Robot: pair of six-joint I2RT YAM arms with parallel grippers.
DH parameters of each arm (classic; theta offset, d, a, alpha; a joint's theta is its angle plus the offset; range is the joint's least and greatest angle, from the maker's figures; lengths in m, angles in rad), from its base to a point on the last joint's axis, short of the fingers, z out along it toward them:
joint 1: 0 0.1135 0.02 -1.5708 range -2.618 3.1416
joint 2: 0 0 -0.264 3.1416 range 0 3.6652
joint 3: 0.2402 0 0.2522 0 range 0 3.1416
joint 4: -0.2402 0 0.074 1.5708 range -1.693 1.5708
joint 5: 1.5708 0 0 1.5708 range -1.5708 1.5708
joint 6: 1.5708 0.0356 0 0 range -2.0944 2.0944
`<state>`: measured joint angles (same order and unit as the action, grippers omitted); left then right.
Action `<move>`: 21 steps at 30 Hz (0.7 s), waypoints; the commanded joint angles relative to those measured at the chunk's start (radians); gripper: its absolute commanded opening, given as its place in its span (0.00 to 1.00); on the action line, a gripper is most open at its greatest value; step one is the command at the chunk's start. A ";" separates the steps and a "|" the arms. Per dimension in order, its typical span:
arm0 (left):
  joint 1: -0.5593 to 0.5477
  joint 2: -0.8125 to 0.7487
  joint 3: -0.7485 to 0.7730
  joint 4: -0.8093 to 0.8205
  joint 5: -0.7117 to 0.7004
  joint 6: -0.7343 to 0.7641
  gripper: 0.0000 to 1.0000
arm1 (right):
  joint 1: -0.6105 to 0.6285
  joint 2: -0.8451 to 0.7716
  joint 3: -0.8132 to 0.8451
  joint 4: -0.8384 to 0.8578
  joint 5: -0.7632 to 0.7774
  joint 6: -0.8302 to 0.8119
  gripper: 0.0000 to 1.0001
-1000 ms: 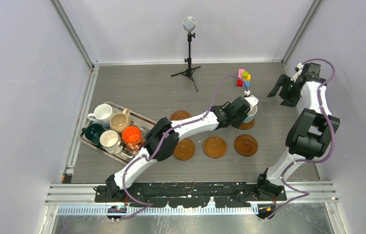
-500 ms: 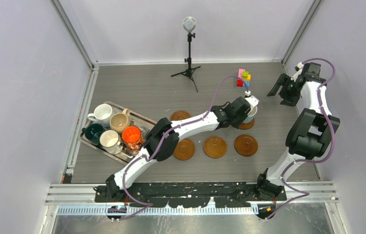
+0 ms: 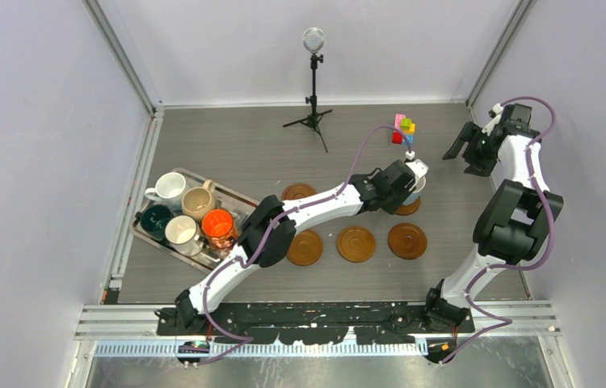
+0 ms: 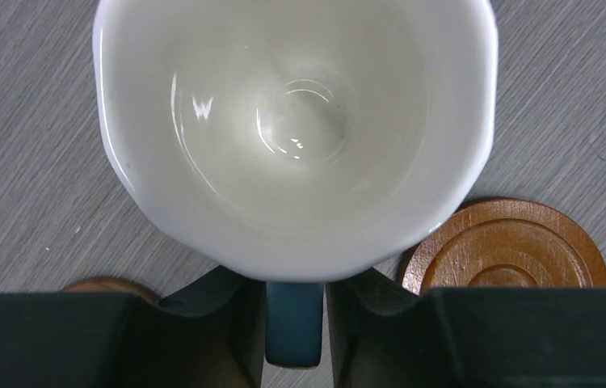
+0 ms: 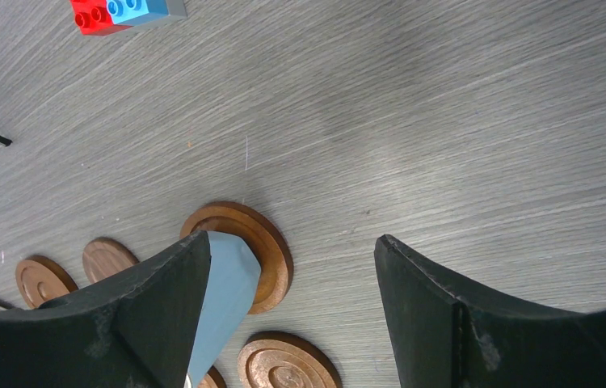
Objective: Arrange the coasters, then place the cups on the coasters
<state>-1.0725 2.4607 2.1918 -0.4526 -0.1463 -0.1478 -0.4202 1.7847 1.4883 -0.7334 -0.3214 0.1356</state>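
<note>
From above, the left arm stretches across the surface (image 3: pixel 227 145) just as it did a second ago. The left end effector (image 3: pixel 410 183) is at the light blue cup (image 3: pixel 417 191), which sits over the far-right coaster (image 3: pixel 406 208); nothing there has visibly shifted. The right end effector (image 3: pixel 459 150) hangs where it was, well apart, jaws spread and empty.

The left wrist camera shows the fingers (image 4: pixel 219 331) closely flanking the cup's blue handle (image 4: pixel 293 327); I cannot tell whether they pinch it.

The right wrist camera shows the cup's blue side standing on that coaster.
</note>
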 commanded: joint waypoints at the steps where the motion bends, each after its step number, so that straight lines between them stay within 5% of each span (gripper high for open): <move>1: -0.005 -0.054 0.045 -0.015 -0.007 0.008 0.36 | -0.003 -0.029 0.003 0.026 -0.019 0.014 0.79; 10: -0.005 -0.058 0.049 -0.011 -0.006 0.017 0.50 | -0.003 -0.031 0.000 0.028 -0.021 0.008 0.79; 18: -0.004 -0.187 -0.133 0.117 0.000 0.054 0.96 | -0.003 -0.033 0.003 0.027 -0.030 0.007 0.79; 21: -0.006 -0.300 -0.294 0.200 -0.007 0.088 1.00 | -0.003 -0.033 0.005 0.028 -0.031 0.006 0.79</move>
<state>-1.0725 2.3535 2.0262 -0.3992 -0.1455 -0.1093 -0.4202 1.7847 1.4883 -0.7326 -0.3359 0.1387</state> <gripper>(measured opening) 0.987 0.789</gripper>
